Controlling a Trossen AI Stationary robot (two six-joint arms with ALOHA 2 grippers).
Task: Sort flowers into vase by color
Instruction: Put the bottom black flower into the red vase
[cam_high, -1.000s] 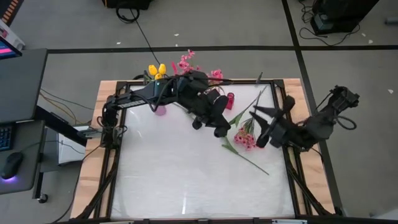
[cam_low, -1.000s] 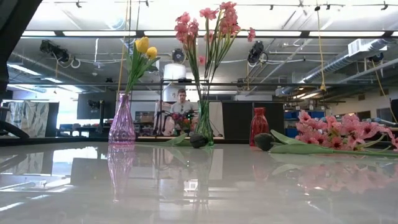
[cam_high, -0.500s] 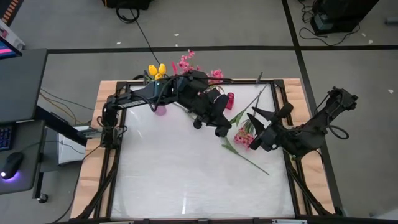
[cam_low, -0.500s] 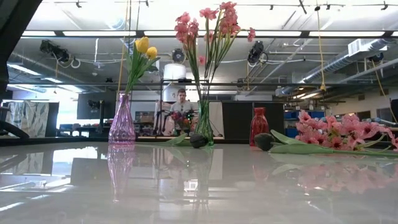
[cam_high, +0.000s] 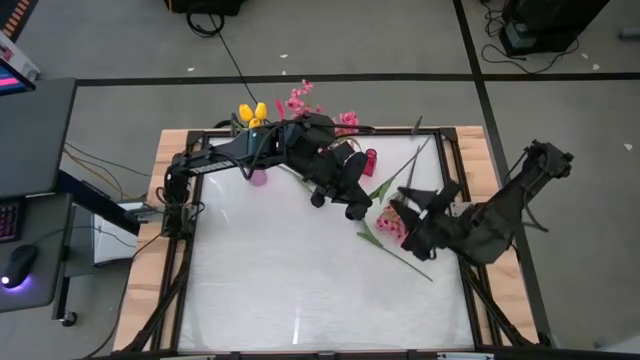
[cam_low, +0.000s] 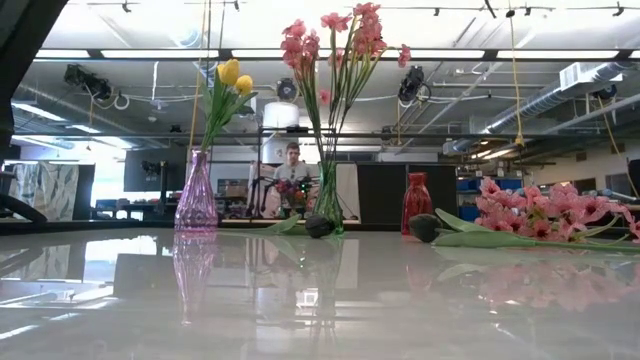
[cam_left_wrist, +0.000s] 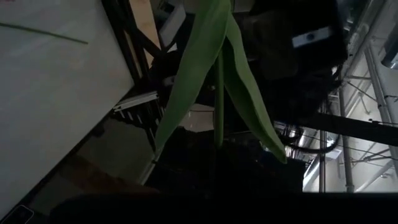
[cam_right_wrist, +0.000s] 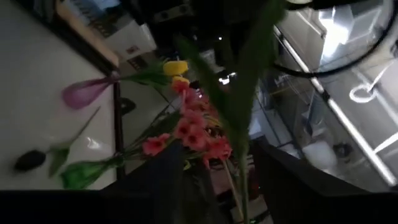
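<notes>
— So, where do your flowers stand relative to the red vase (cam_low: 417, 203)?

— Your yellow tulips (cam_low: 232, 73) sit in the purple vase (cam_low: 196, 197), well to the side of it, and pink sprays (cam_low: 340, 40) stand in the green vase (cam_low: 327, 198) between the two. One more pink spray (cam_high: 394, 222) lies on the white bench (cam_high: 300, 290) near the red vase, with two dark tulips (cam_low: 424, 227) lying close by it.

— And your pincers?

— Your right pincer (cam_high: 400, 212) hangs over the lying pink spray, its fingers half open and holding nothing. Your left pincer (cam_high: 338, 204) hovers just beside the red vase; a green stem with leaves (cam_left_wrist: 219, 81) shows right in front of its camera, and its fingers grip it.
</notes>
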